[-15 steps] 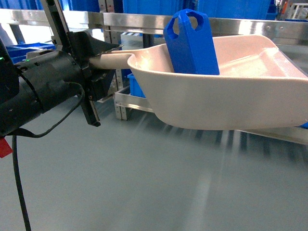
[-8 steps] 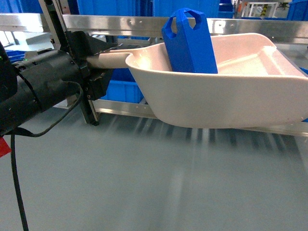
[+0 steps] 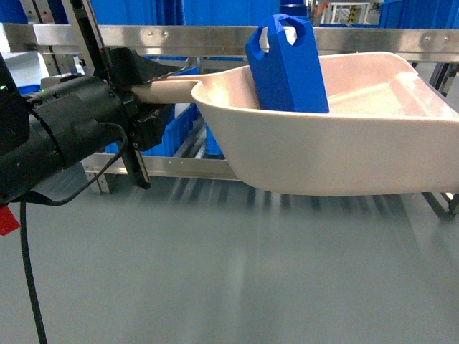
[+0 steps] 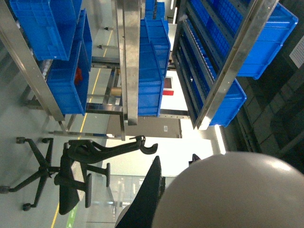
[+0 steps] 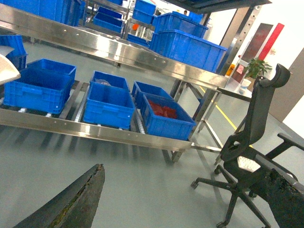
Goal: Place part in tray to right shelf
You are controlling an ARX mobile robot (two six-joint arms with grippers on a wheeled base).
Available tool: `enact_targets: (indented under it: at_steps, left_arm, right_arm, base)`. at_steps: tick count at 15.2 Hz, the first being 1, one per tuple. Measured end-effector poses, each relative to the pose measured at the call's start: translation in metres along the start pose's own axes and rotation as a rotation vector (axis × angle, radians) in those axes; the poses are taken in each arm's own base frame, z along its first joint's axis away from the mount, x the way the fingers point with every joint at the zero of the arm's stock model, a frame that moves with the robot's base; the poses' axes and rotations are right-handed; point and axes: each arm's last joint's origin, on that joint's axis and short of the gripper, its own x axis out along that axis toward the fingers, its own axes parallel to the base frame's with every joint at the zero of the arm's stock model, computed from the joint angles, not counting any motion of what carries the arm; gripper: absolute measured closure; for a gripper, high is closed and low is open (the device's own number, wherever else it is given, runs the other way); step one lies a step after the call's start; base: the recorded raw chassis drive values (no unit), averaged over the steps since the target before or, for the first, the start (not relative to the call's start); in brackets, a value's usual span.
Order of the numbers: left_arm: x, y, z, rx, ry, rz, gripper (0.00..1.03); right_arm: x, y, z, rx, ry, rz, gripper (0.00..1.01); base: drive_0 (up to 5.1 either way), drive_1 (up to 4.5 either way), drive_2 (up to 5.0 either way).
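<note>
Left gripper (image 3: 147,92) clamped on tray (image 3: 337,154) handle, tray airborne; part (image 3: 288,64) upright inside. Right gripper (image 5: 190,199) fingers spread, holding nothing.

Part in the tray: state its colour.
Bright blue part, clearest in the head view.

A small bright-blue plastic jerrycan-shaped part (image 3: 288,64) contrasts with the pale pinkish-beige plastic scoop tray (image 3: 337,154). The left arm's gripper (image 3: 147,93) is matte black. Large blue plastic crates (image 5: 109,104) sit on shiny silver steel shelving (image 5: 95,128) above grey floor (image 3: 229,279).
</note>
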Motion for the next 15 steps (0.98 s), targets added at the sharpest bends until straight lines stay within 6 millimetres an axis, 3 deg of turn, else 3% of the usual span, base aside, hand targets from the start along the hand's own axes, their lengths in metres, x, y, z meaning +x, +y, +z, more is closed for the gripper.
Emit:
enact_targets:
  at_steps: [8, 15]
  left_arm:
    - [0.0001, 0.0, -0.0004, 0.0, 0.0, -0.001, 0.9]
    - [-0.0003, -0.0003, 0.0015, 0.001, -0.007, -0.002, 0.9]
  right_arm:
    - [0.0, 0.0, -0.0001, 0.0, 0.001, 0.0, 0.03]
    - [0.0, 0.0, -0.0001, 0.0, 0.001, 0.0, 0.03]
  base:
    - [-1.5, -1.5, -1.5]
    - [0.0, 0.0, 0.0]
